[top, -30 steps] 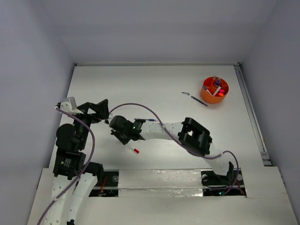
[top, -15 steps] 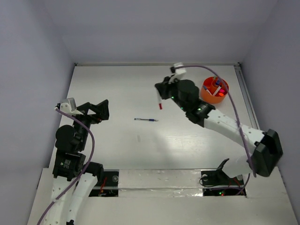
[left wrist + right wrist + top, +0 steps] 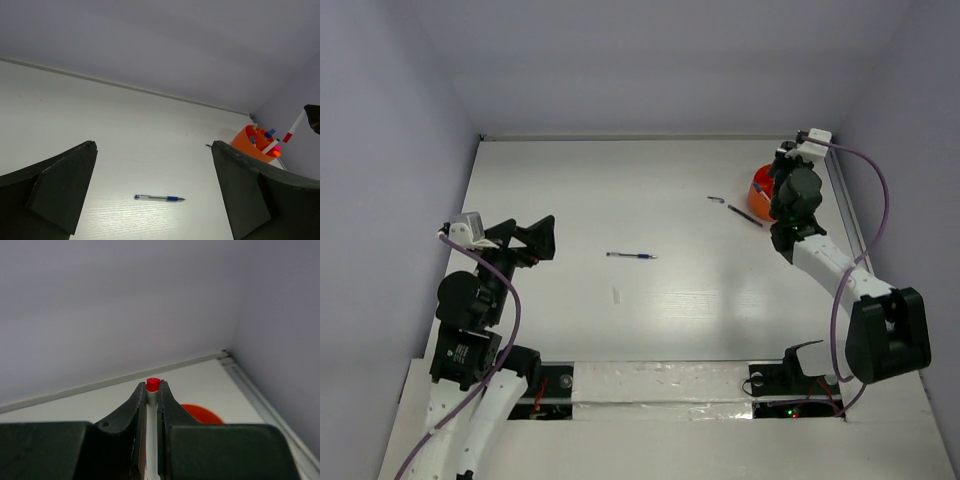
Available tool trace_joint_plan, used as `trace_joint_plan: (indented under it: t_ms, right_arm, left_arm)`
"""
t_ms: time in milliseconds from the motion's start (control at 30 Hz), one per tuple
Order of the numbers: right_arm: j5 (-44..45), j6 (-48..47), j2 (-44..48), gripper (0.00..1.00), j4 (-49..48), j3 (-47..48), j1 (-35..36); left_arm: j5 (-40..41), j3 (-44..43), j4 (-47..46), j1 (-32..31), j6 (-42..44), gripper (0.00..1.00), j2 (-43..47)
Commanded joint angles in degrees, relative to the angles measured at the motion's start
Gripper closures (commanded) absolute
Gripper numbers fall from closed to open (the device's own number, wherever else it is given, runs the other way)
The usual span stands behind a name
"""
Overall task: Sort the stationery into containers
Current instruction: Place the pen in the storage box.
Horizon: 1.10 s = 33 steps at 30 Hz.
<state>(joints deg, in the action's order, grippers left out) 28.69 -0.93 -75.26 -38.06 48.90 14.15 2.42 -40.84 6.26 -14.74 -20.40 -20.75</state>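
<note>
My right gripper (image 3: pixel 153 390) is shut on a white pen with a red cap (image 3: pixel 153 384), whose tip sticks out past the fingertips. In the top view that gripper (image 3: pixel 788 195) hangs over the orange cup (image 3: pixel 758 192) at the far right and covers most of it. The left wrist view shows the cup (image 3: pixel 249 142) holding several items, with the red-capped pen (image 3: pixel 294 128) slanting above it. A clear pen with blue grip (image 3: pixel 632 256) (image 3: pixel 159 198) lies mid-table. My left gripper (image 3: pixel 535 240) (image 3: pixel 152 150) is open and holds nothing.
A thin dark pen (image 3: pixel 744 215) and a small blue piece (image 3: pixel 716 199) lie just left of the cup. A metal rail (image 3: pixel 855 240) runs along the table's right edge. Walls close the table at the back and both sides.
My right arm has swung from the near left-centre of the table to the far right, carrying the red-capped pen over the orange cup. The left arm has stayed put.
</note>
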Motion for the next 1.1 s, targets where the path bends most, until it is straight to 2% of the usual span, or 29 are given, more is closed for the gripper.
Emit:
trace_joint_plan:
  t_ms: [0,300,633,1067]
  right_arm:
    - [6.37,-8.99,-5.83,1.00,-13.78,2.59,-1.58]
    - [7.79,-18.31,-16.58,1.00,-22.57,5.50,-2.20]
    - [7.61,-19.37,-22.82,1.00,-26.44,4.10,-2.20]
    - [8.67,-15.60,-26.07,1.00,-28.21,0.14,-2.20]
  left_arm:
    - [0.48,-0.38,-1.96,-1.60,0.54,0.01,1.06]
    - [1.80,-0.73,-1.52,-5.30,1.42,0.01,0.89]
    - [2.59,-1.00,-1.52,-5.82,1.86,0.01,1.68]
    - [2.59,-0.82,-1.60,-5.82,1.86,0.01,1.50]
